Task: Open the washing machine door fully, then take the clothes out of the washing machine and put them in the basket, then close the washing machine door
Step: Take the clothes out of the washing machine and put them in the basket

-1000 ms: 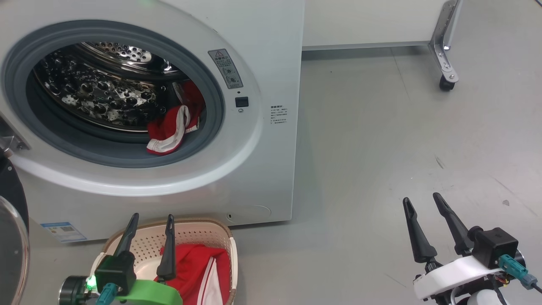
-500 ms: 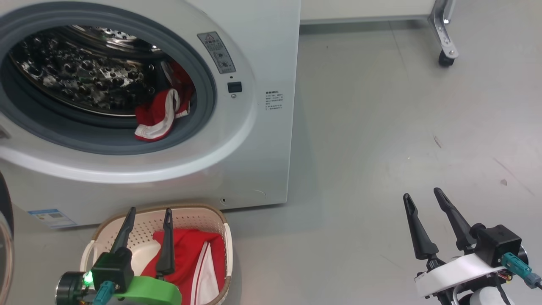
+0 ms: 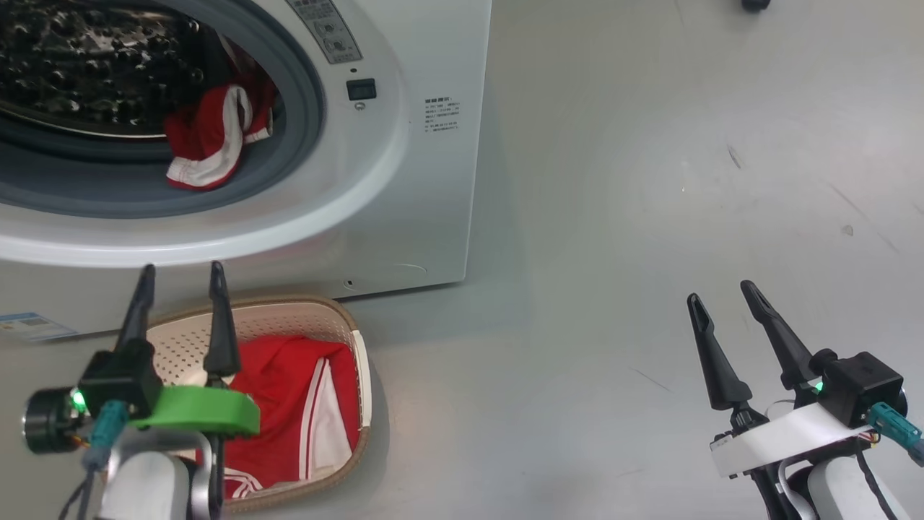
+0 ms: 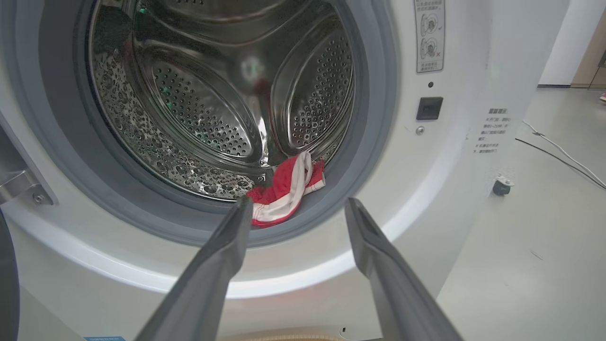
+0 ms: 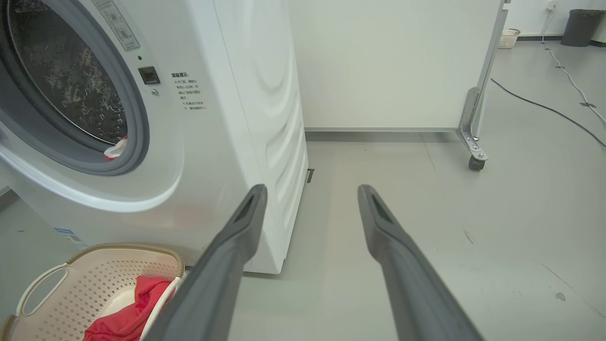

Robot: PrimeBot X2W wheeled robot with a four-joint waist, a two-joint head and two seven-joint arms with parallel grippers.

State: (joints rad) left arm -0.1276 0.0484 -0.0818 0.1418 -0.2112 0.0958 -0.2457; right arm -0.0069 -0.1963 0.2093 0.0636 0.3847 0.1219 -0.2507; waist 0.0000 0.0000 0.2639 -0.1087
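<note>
Fingers (image 3: 220, 325), dark and tapered, are spread empty on both sides; crumpled red clothes (image 3: 206, 141) are draped over a grey rubber ring (image 3: 86, 191).

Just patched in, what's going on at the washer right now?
The washing machine stands open. One red garment lies in the basket; a second garment sits at the lip of the drum. The left gripper, open and empty, hovers over the basket, pointing at the drum. The right gripper hangs open over the floor.
</note>
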